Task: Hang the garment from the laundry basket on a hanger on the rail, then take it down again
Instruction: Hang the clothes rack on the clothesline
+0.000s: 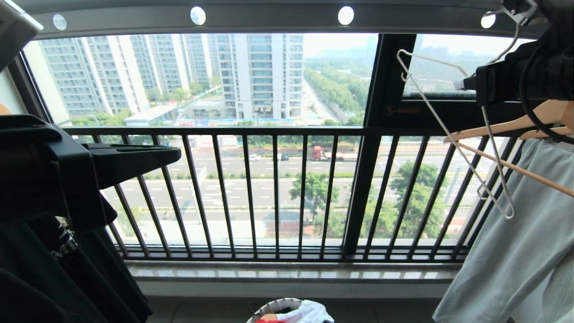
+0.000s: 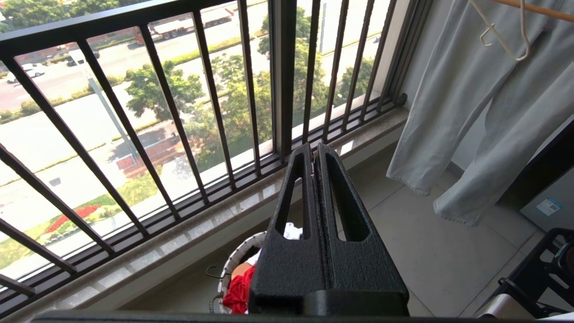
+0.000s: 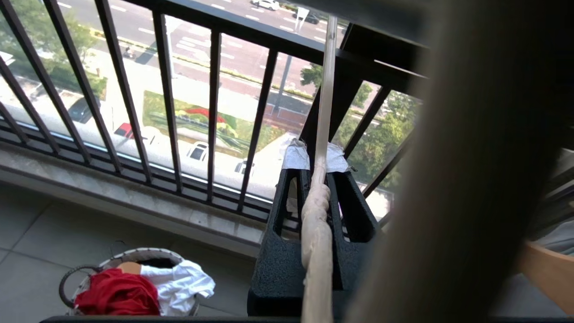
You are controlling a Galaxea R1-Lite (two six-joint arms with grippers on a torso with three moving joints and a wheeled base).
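1. Right wrist view shows the garment, red, lying bunched in the laundry basket at the lower left of the frame, beside a white cloth. It is on no hanger; the hanging step is judged not yet done.
2. The laundry basket stands on the tiled floor below the window sill; in the head view only its rim shows at the bottom centre.
3. The right gripper is clamped on the twisted neck of the hanger, whose thin wire runs up past the taped fingertips. In the head view the hanger's triangle hangs tilted at the upper right, with no cloth on it.
4. Whether its hook is seated on the rail, along the top of the frame, cannot be told.
5. The left gripper has its fingers pressed together on nothing, held above the basket in the left wrist view.
6. Wooden hangers and a pale grey-green garment occupy the right edge; a black railing spans the middle.
7. Outstanding, by judgement: fetch the garment, dress the hanger, hang it, take it down.
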